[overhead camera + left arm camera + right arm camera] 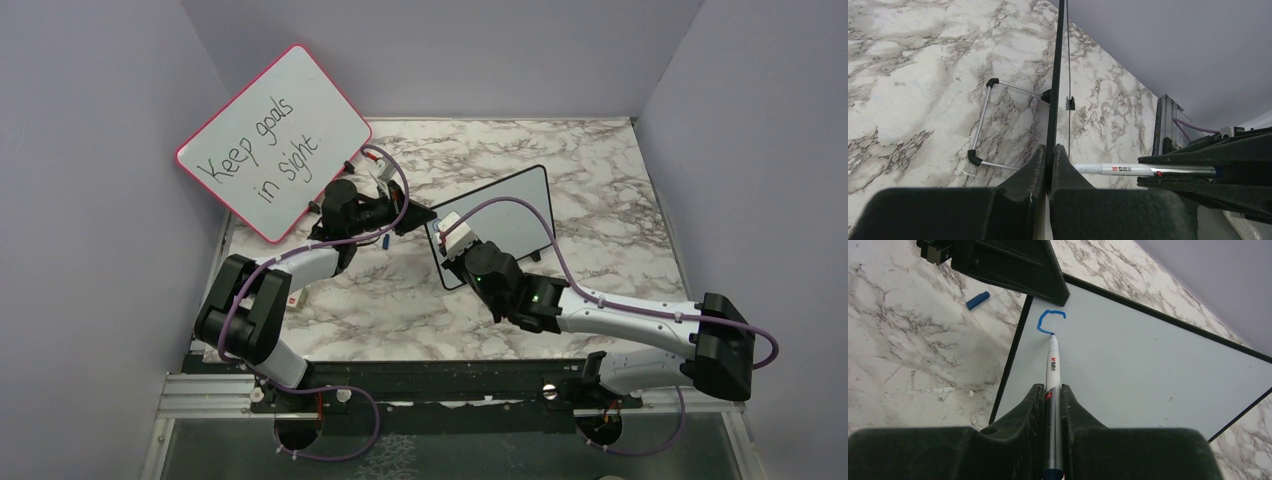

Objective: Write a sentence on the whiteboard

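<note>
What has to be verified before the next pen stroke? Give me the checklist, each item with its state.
1. Grip of the left gripper on the frame edge of the whiteboard: ok, fingers shut on it.
2. Grip of the right gripper on the marker: ok, barrel straight between the fingers.
3. Marker tip at the end of the blue line: ok, it appears to touch.
4. The sentence: not ok, only one curved stroke is written.
5. Blank board to the right of the stroke: ok.
6. The cap: ok, on the table beside the board.
7. Footing of the wire stand: cannot tell.
</note>
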You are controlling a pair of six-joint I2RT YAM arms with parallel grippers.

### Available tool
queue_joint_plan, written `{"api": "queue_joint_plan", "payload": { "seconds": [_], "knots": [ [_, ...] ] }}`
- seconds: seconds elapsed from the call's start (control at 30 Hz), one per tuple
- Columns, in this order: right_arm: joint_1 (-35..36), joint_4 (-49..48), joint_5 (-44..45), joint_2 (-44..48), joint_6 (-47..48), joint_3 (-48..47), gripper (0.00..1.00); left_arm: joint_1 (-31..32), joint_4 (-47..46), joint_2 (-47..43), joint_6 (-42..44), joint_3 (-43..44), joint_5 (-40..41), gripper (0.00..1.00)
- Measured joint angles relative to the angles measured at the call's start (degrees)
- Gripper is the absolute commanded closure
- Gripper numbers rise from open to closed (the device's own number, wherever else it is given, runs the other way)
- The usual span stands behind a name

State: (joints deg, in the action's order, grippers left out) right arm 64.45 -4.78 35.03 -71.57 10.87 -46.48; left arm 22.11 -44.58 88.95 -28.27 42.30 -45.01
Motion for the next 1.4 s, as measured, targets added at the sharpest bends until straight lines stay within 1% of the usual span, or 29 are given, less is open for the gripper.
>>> {"api": "queue_joint_plan", "payload": {
  "seconds": [0.43, 0.77, 1.1, 1.4],
  "knots": [
    [0.00, 2.82, 0.59, 0.13, -1.20, 0.00, 0.99, 0.00, 0.02, 0.00, 0.00, 0.00, 0.02, 1.00],
    [0.00, 5.40, -1.49, 0.20, -2.34, -0.02, 0.99, -0.02, 0.04, 0.00, 0.02, 0.00, 0.04, 1.00],
    [0.00, 5.18, -3.78, 0.24, -2.51, -0.02, 0.99, -0.02, 0.04, 0.00, 0.02, 0.00, 0.02, 1.00],
    [0.00, 2.40, -3.82, 0.26, -2.51, -0.02, 0.99, 0.00, 0.00, 0.00, 0.00, 0.00, 0.00, 1.00]
  ]
}}
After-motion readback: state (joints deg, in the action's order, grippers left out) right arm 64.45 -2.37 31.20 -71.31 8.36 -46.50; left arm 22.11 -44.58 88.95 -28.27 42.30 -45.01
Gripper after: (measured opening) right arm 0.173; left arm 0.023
